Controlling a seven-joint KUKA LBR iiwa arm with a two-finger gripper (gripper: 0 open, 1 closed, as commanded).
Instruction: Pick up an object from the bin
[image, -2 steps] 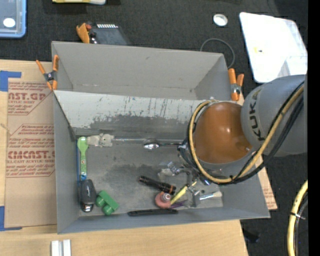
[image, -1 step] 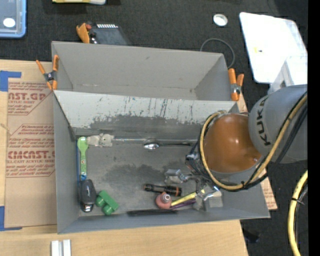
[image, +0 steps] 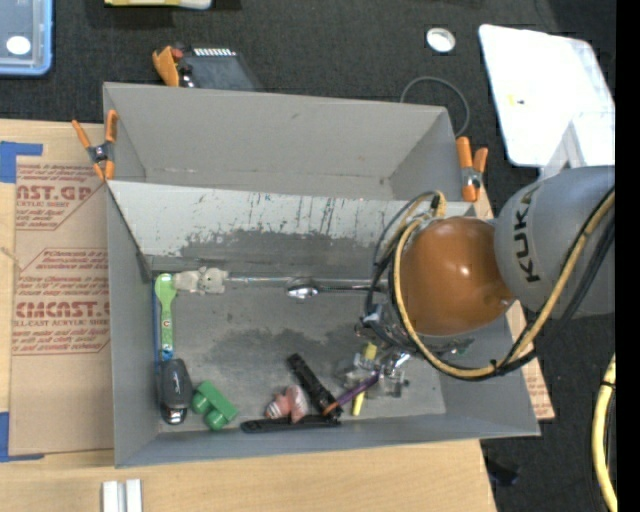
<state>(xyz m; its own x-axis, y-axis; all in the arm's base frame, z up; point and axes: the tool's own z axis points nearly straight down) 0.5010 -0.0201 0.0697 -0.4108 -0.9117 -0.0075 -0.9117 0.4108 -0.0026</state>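
My gripper (image: 386, 368) hangs low at the bin's front right, mostly covered by the arm's wrist. Just under and left of it lies a thin purple and yellow pen (image: 349, 400). A black oblong bar (image: 310, 383) lies slanted beside the pen, with a small pink thing (image: 287, 404) at its lower end. A long black stick (image: 290, 424) lies flat along the front wall. Something yellow shows between the gripper's parts.
Along the left side lie a green and blue toothbrush (image: 163, 315), a black key fob (image: 173, 389) and a green block (image: 212, 405). A white piece (image: 204, 280) and a long metal spoon (image: 302, 290) lie by the back wall. The arm covers the bin's right side.
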